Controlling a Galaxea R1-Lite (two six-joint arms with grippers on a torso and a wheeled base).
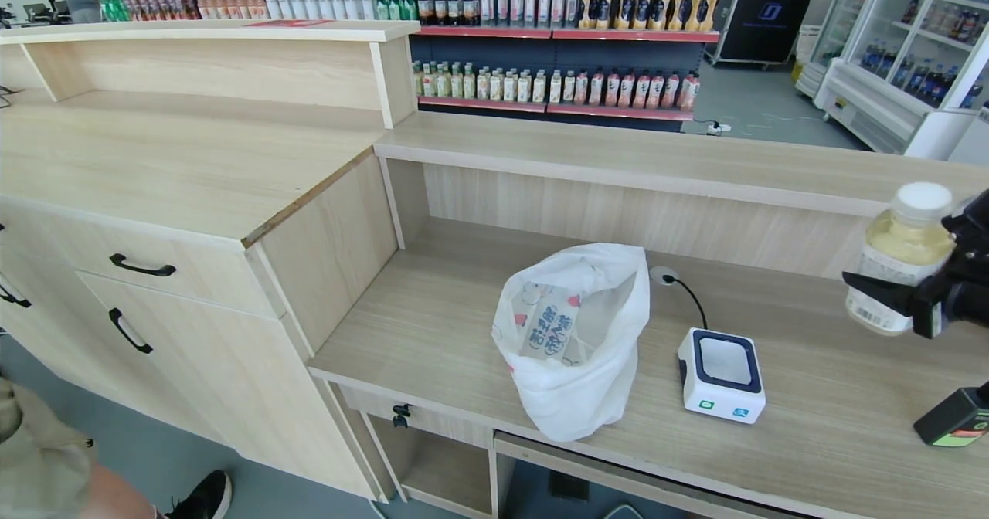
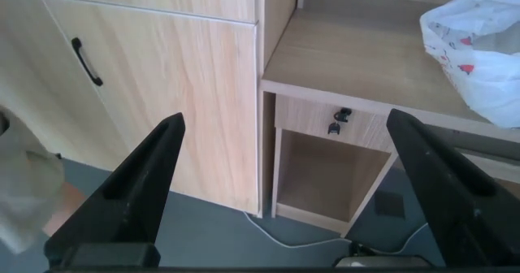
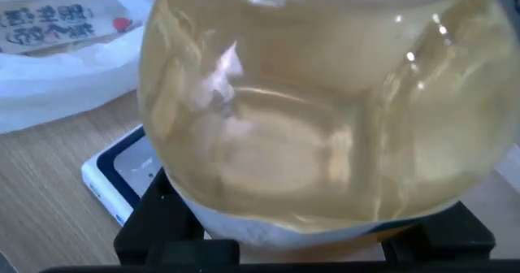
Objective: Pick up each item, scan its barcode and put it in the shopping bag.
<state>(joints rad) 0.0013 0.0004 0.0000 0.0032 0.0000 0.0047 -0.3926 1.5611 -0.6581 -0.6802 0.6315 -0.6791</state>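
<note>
My right gripper (image 1: 900, 299) is shut on a clear bottle (image 1: 900, 252) of pale yellow liquid with a white cap, held upright above the desk's right end. In the right wrist view the bottle (image 3: 325, 102) looms over the scanner (image 3: 122, 171), between the gripper's dark fingers (image 3: 162, 224). The white scanner (image 1: 722, 376) with its dark blue window frame lies flat on the desk, left of the bottle and lower. A white shopping bag (image 1: 576, 334) stands open beside the scanner, with a printed packet (image 1: 548, 322) inside. My left gripper (image 2: 280, 200) hangs open and holds nothing, low in front of the cabinet, left of the bag (image 2: 479, 45).
A black cable runs from the scanner to a grommet (image 1: 663, 275) in the desk. A dark device with a green end (image 1: 954, 418) lies at the desk's front right. A taller cabinet (image 1: 193, 164) stands left of the desk. A raised ledge (image 1: 657, 160) runs behind it.
</note>
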